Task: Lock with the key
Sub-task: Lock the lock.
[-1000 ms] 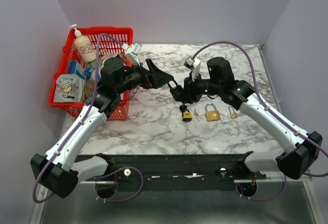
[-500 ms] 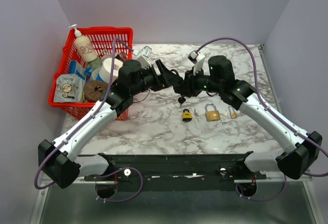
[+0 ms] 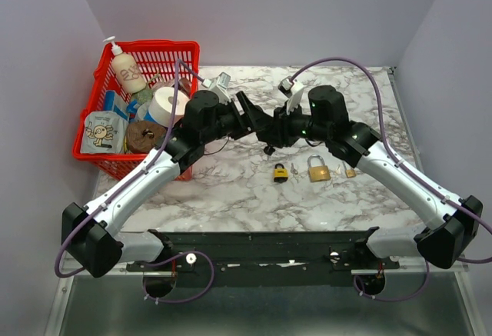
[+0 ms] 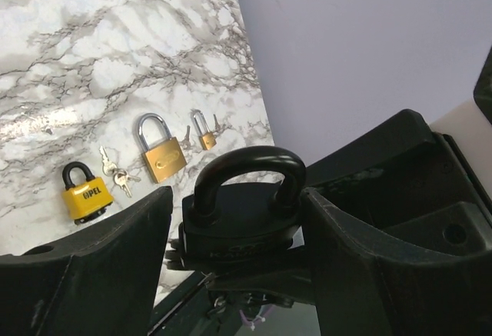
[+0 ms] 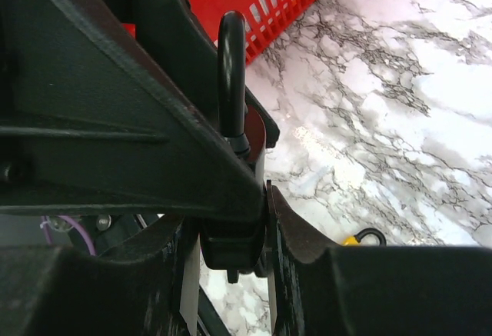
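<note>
Black padlock (image 4: pixel 242 213) hangs in the air above the marble table (image 3: pixel 231 190), where the two grippers meet. In the top view it is up and to the left of the brass padlock (image 3: pixel 319 168).

The right gripper (image 5: pixel 233 232) is closed on the body of the black padlock. In the right wrist view the lock shows edge-on, with one finger against each flat face.

The left gripper (image 4: pixel 234 197) has its jaws wide apart, with one finger beside each narrow side of the same lock. The gaps there are very thin, and I cannot tell whether the fingers press on it or only stand beside it.

The brass padlock lies flat on the table. Just to its left are some small keys (image 4: pixel 115 173), and next to them a yellow padlock (image 3: pixel 280 172). A small brass padlock (image 3: pixel 350 171) lies just to the right of the brass padlock. The red basket (image 3: pixel 165 48) stands well to the left of the brass padlock, at the table's left edge.
</note>
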`<state>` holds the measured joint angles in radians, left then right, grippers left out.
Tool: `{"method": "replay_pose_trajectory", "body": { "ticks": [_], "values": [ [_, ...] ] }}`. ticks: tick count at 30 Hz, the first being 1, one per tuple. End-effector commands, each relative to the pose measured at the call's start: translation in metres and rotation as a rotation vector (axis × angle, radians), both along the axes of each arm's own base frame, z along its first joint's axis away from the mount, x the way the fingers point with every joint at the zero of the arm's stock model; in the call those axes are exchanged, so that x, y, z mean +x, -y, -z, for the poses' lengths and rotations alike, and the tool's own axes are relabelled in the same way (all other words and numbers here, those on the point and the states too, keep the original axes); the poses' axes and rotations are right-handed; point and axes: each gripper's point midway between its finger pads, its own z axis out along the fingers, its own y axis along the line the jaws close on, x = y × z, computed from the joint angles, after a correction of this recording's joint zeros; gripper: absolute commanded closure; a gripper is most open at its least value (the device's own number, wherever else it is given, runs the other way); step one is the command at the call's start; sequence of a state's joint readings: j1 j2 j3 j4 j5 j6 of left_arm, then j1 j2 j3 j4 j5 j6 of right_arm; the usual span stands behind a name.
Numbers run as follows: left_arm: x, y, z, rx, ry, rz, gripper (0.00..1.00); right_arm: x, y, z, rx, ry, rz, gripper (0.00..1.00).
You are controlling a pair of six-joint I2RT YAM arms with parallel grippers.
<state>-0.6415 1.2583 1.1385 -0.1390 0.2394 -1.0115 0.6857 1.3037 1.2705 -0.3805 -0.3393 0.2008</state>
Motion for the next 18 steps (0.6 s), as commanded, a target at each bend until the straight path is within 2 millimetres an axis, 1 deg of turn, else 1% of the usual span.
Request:
{"method": "replay_pose_trajectory", "body": {
  "ticks": [1, 2, 3, 5, 6, 8, 10, 11, 12, 15, 17, 18],
  "values": [
    [0.001, 0.001, 0.013, 0.003, -0.06, -0.023, 0.26, 0.012, -0.009, -0.035, 0.088, 0.1, 0.033, 0.99],
    [0.0, 0.001, 0.014, 0.002, -0.063, -0.022, 0.29, 0.013, -0.009, -0.034, 0.087, 0.095, 0.034, 0.99],
    [-0.001, 0.002, 0.016, 0.004, -0.067, -0.016, 0.35, 0.012, -0.009, -0.036, 0.09, 0.096, 0.036, 0.99],
    [-0.002, 0.002, 0.017, 0.003, -0.069, -0.015, 0.4, 0.013, -0.008, -0.034, 0.086, 0.093, 0.046, 0.99],
    [-0.002, 0.001, 0.017, 0.006, -0.07, -0.016, 0.46, 0.014, -0.007, -0.032, 0.081, 0.09, 0.055, 0.99],
    [-0.003, 0.0, 0.017, 0.007, -0.067, -0.02, 0.47, 0.017, -0.004, -0.028, 0.07, 0.084, 0.075, 0.99],
    [-0.003, -0.001, 0.018, 0.008, -0.075, -0.023, 0.32, 0.019, -0.001, -0.025, 0.06, 0.083, 0.099, 0.99],
    [-0.004, -0.001, 0.018, 0.009, -0.076, -0.023, 0.27, 0.019, -0.001, -0.024, 0.058, 0.08, 0.101, 0.99],
    [-0.004, -0.001, 0.018, 0.008, -0.078, -0.022, 0.25, 0.02, -0.001, -0.023, 0.057, 0.077, 0.106, 0.99],
    [-0.004, -0.001, 0.02, 0.006, -0.091, -0.025, 0.28, 0.02, -0.001, -0.026, 0.064, 0.078, 0.106, 0.99],
    [-0.005, -0.001, 0.023, 0.006, -0.106, -0.027, 0.27, 0.021, -0.001, -0.024, 0.061, 0.074, 0.111, 0.99],
    [-0.006, 0.0, 0.023, 0.004, -0.106, -0.023, 0.28, 0.021, -0.001, -0.026, 0.063, 0.079, 0.107, 0.99]
  ]
}}
